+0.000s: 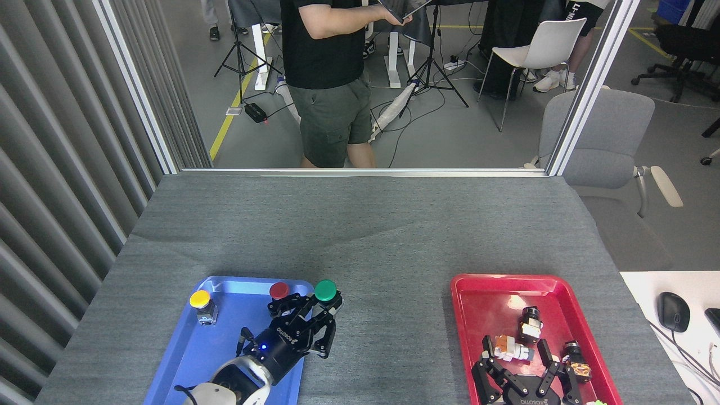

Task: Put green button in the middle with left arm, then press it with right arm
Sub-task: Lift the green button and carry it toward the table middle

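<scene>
- A grey fabric table [360, 225] fills the view, with a lab floor, chairs and a standing person [332, 73] behind its far edge.
- The left gripper [315, 318] is clamped on the green button [325, 291], fingers wrapped round the base so the green cap stays clear and upright on top; that grip looks chosen to leave the cap free for pressing afterwards.
- The green button sits just over the right rim of the blue tray [185, 360], at the tray's far right corner, close beside the red button [279, 291]; whether it touches tray or cloth I cannot tell.
- The yellow button [201, 301] stands in the tray's far left corner, well apart from the carry.
- The middle [388, 315], the bare strip between the two trays, is open and unobstructed, so there is room to move rightward and set down.
- The right gripper [526, 377] rests over the near end of the red tray [467, 315], fingers spread and holding nothing, among small parts [514, 347]; its path toward the middle must clear the tray's left rim.
</scene>
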Controlling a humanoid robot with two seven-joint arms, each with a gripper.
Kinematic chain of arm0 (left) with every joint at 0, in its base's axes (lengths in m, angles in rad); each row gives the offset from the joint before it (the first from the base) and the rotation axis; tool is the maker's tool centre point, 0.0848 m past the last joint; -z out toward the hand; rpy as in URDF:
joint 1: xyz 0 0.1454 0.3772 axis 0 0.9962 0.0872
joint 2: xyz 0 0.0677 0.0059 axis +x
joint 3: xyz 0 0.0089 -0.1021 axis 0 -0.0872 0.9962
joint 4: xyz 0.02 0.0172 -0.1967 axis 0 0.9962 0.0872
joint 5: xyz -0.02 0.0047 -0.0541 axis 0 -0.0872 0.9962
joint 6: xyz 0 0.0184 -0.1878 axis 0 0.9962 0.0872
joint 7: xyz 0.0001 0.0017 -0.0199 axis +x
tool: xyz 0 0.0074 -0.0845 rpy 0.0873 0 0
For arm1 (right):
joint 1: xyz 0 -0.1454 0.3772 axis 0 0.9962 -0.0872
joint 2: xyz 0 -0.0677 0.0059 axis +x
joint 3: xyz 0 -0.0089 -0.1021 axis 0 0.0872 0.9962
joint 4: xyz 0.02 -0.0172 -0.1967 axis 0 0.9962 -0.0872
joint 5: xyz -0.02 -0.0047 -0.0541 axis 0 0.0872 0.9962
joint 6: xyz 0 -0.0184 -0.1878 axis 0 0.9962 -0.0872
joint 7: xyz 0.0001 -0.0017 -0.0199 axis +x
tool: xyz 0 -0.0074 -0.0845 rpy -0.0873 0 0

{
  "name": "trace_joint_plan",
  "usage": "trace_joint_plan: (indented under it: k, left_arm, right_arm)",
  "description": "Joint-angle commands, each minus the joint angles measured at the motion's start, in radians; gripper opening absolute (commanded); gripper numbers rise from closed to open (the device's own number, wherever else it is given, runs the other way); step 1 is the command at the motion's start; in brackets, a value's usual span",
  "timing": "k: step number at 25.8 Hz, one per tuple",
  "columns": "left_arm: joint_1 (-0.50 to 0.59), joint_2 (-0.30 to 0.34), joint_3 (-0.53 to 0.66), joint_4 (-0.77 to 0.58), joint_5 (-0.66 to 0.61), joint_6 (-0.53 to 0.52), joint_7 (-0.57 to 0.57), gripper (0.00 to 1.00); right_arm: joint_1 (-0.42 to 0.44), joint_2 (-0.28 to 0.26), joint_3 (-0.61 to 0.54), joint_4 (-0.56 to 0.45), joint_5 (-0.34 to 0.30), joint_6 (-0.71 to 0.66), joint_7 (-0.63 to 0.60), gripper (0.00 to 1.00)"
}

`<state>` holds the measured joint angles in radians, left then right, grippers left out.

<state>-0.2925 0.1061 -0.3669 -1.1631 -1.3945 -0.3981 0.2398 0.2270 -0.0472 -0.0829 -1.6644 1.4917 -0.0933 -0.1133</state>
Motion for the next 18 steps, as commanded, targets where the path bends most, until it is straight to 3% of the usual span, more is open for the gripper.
trace_joint_plan:
  k: [1, 6, 18]
  left_arm:
    - [-0.086, -0.109, -0.052, 0.143, -0.087, 0.001, -0.008, 0.0]
    - [-0.149, -0.206, -0.053, 0.345, -0.123, 0.007, -0.004, 0.0]
    - [-0.151, -0.218, -0.055, 0.447, -0.123, 0.025, -0.004, 0.03]
  right_arm:
    - [0.0, 0.001, 0.0, 0.002, 0.005, 0.0, 0.0, 1.0]
    - [-0.003, 0.0, 0.0, 0.008, 0.005, 0.0, 0.0, 1.0]
    - [-0.003, 0.0, 0.0, 0.012, 0.005, 0.0, 0.0, 1.0]
